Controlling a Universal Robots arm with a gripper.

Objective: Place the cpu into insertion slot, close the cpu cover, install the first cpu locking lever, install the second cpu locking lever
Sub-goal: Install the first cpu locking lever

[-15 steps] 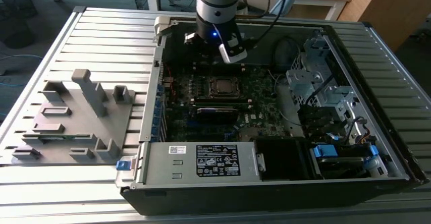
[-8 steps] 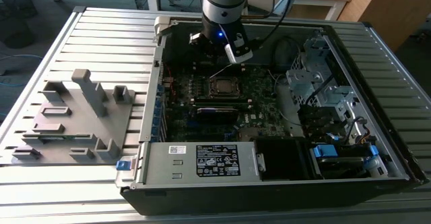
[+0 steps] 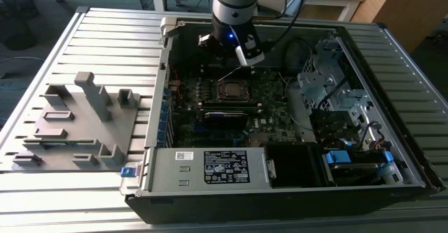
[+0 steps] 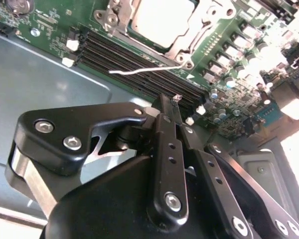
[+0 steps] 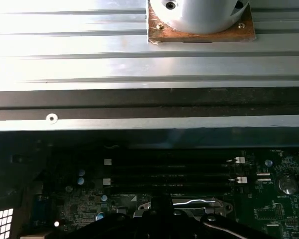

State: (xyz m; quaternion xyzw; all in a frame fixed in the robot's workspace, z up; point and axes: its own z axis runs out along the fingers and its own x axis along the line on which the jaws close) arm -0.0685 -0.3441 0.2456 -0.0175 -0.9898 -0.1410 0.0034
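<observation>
Gripper (image 4: 170, 99) hangs low inside the open case, fingers drawn together with nothing between them. The tips are just above the memory slots (image 4: 129, 57) and near the socket. The cpu (image 4: 159, 20) sits in the socket, and the cpu cover (image 4: 189, 41) appears to lie down around it, as far as I can judge. One locking lever (image 4: 139, 70), a thin pale wire, stands free of its catch and slants out over the memory slots, close to the fingertips; not yet latched. Risk: the wire is thin and looks springy, so a narrow closed tip pushing on it could slide off and let it snap back. A slip downward would rake the slot clips or the capacitors (image 4: 224, 64). Room: the case wall (image 5: 149, 123) runs close by the wrist. The drive cage (image 3: 329, 81) and loose cables (image 3: 297, 49) crowd the exterior view's right. Open space lies mainly upward.
</observation>
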